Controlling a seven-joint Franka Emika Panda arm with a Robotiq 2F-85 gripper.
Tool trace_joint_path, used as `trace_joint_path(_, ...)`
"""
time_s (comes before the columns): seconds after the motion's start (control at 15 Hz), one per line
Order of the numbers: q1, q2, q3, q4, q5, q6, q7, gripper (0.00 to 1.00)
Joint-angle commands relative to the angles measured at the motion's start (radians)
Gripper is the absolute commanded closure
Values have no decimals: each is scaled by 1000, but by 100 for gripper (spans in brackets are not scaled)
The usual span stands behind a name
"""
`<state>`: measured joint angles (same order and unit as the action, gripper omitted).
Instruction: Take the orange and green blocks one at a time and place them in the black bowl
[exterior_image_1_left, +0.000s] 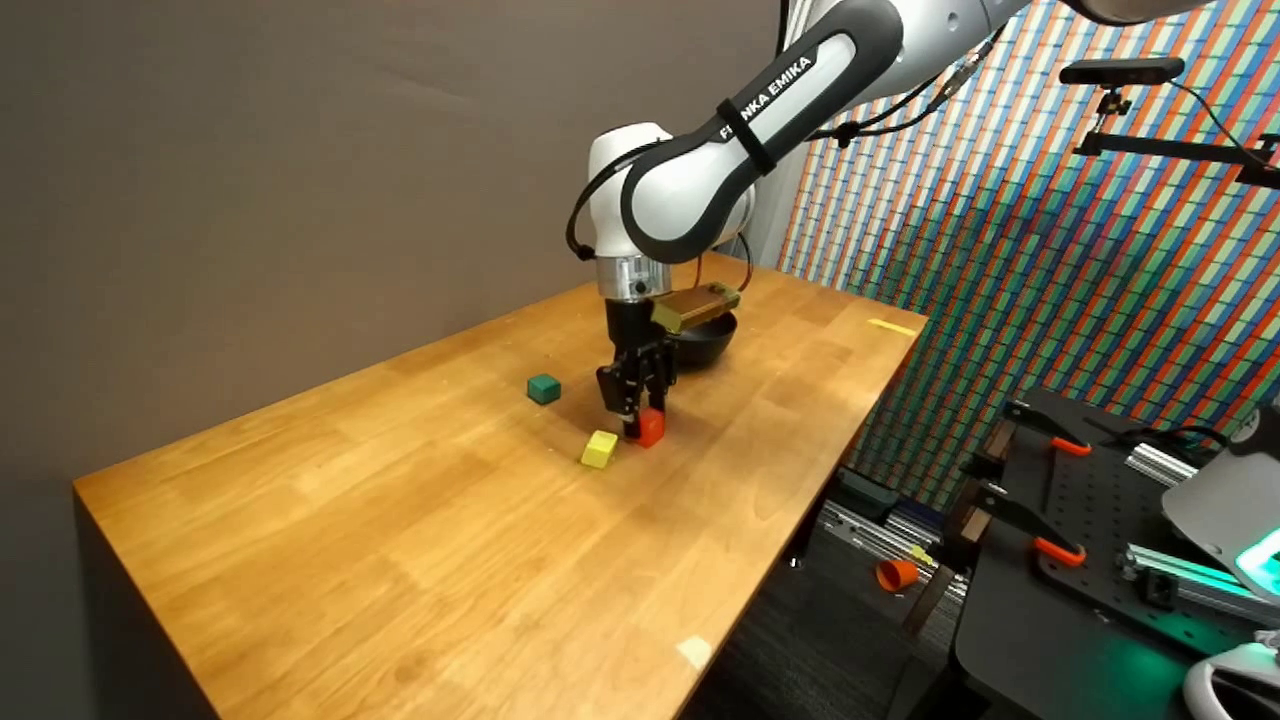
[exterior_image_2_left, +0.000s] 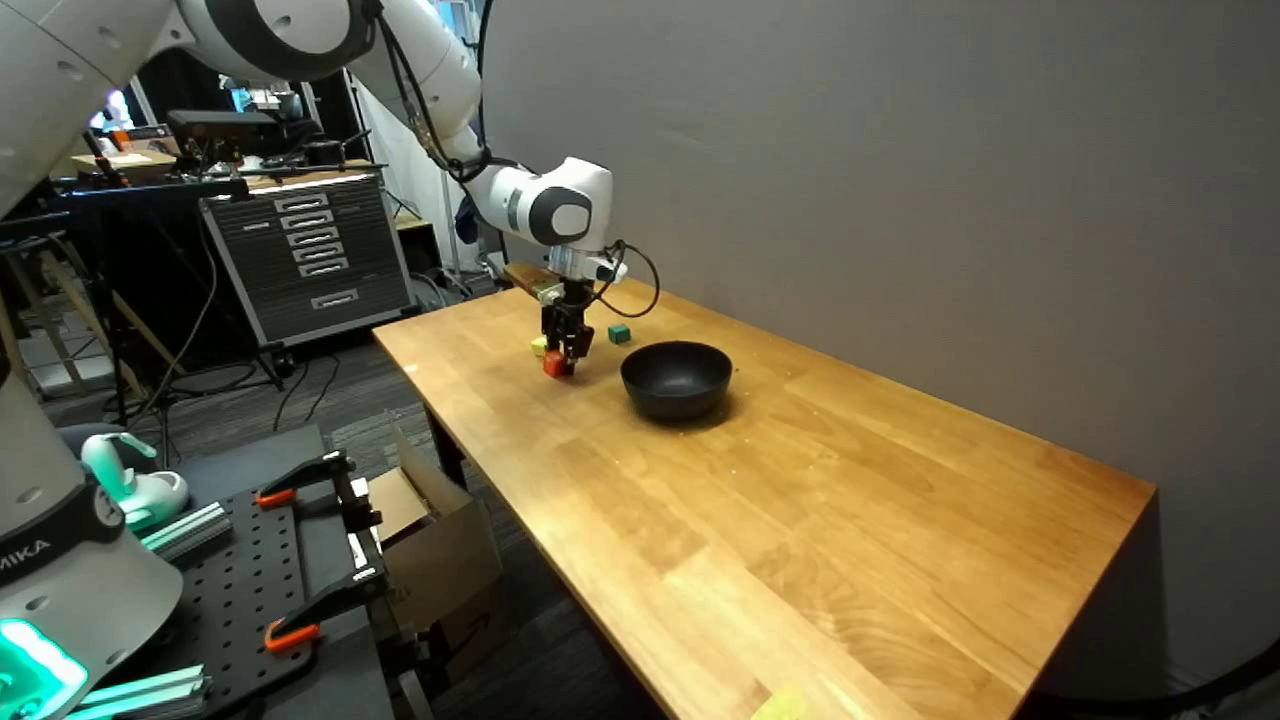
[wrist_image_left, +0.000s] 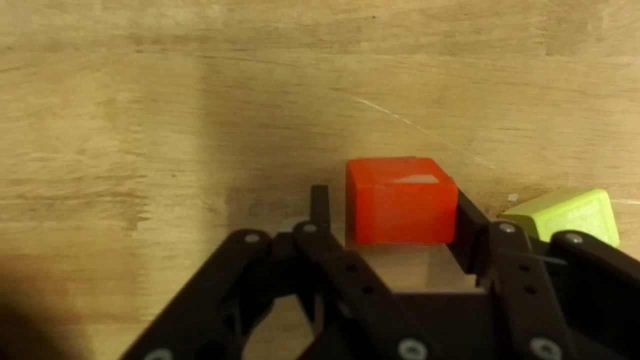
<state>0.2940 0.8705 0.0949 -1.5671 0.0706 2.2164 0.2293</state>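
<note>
The orange-red block (exterior_image_1_left: 652, 428) sits on the wooden table; it also shows in an exterior view (exterior_image_2_left: 553, 364) and the wrist view (wrist_image_left: 406, 214). My gripper (wrist_image_left: 392, 207) is low over the table with its fingers on either side of this block. There is a gap between the left finger and the block; the right finger is against or very close to its side. The green block (exterior_image_1_left: 544, 389) lies apart toward the wall, also seen in an exterior view (exterior_image_2_left: 619, 334). The black bowl (exterior_image_2_left: 676, 402) stands upright near the gripper; in an exterior view (exterior_image_1_left: 708, 347) the arm partly hides it.
A yellow-green block (exterior_image_1_left: 599, 450) lies close beside the gripper, just outside the right finger in the wrist view (wrist_image_left: 575, 217). A grey wall (exterior_image_1_left: 300, 200) runs along the table's long edge. Cables (exterior_image_2_left: 640, 262) loop from the wrist.
</note>
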Motion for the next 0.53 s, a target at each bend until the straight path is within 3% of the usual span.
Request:
trace_joint_path(0.0, 15, -34, -22, -14, -23, -13, 56, 73)
trace_joint_path(0.07, 21, -52, -32, -29, -34, -8, 72, 79)
trace_joint_path(0.47, 92, -251, -172, -143, -236, 6, 264, 79)
